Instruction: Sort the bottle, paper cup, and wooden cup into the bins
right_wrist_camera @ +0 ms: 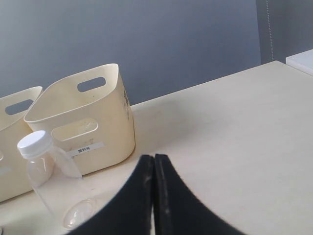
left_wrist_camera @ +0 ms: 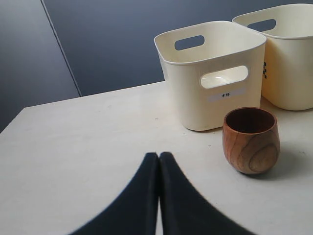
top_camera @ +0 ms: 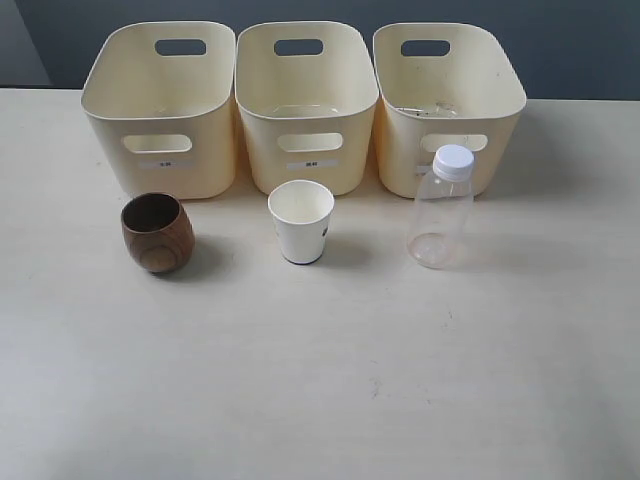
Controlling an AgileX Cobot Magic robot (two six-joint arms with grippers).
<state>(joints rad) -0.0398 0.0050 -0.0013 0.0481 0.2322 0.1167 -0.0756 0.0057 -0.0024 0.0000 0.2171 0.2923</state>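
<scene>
Three cream bins stand in a row at the back: left bin (top_camera: 160, 110), middle bin (top_camera: 306, 100), right bin (top_camera: 445, 100). In front of them stand the brown wooden cup (top_camera: 157, 232), the white paper cup (top_camera: 301, 221) and the clear bottle (top_camera: 441, 207) with a white cap. No arm shows in the exterior view. My left gripper (left_wrist_camera: 159, 155) is shut and empty, short of the wooden cup (left_wrist_camera: 251, 140) and the left bin (left_wrist_camera: 211, 73). My right gripper (right_wrist_camera: 154, 157) is shut and empty, beside the bottle (right_wrist_camera: 54, 178) and the right bin (right_wrist_camera: 83, 117).
The pale table (top_camera: 330, 370) stretches wide in front of the three objects. A dark wall stands behind the bins. The table's far edge runs behind the bins; a white surface (right_wrist_camera: 303, 58) shows past the table's corner in the right wrist view.
</scene>
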